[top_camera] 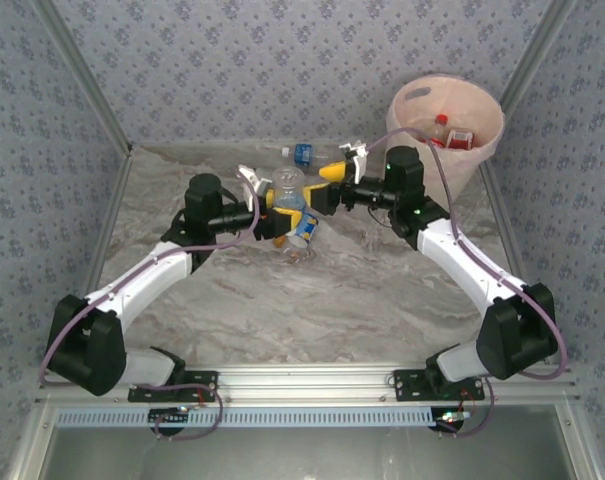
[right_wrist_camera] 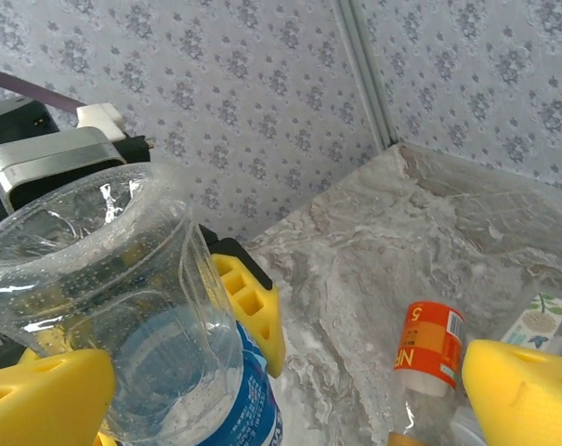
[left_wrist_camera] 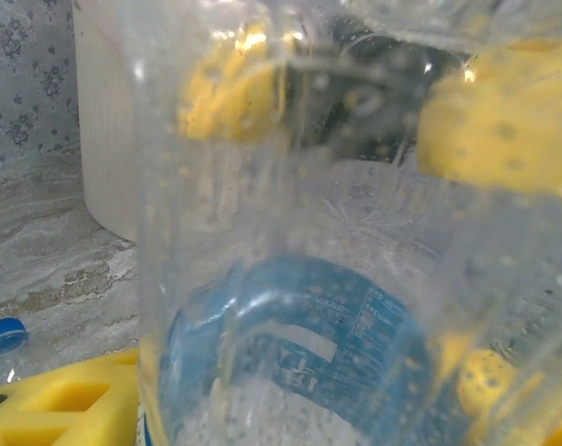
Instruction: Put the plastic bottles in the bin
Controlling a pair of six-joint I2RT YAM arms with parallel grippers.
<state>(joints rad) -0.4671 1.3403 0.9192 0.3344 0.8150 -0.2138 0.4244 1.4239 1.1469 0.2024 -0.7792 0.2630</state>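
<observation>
left wrist | bottle (left_wrist_camera: 290, 307) blurred, cropped | left hand (top_camera: 274, 218) grasping it | right hand (top_camera: 327, 188) released

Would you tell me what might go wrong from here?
The blue-labelled bottle is gripped by the left tool, with the open right tool close beside it: a mistimed handover might drop it, and the tools might collide. The bin stands to the side, so a release here would miss.

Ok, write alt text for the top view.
The left gripper holds a clear blue-labelled bottle above mid-table, with the right gripper open close by it. A cream bin at far right holds a red-labelled bottle.
</observation>
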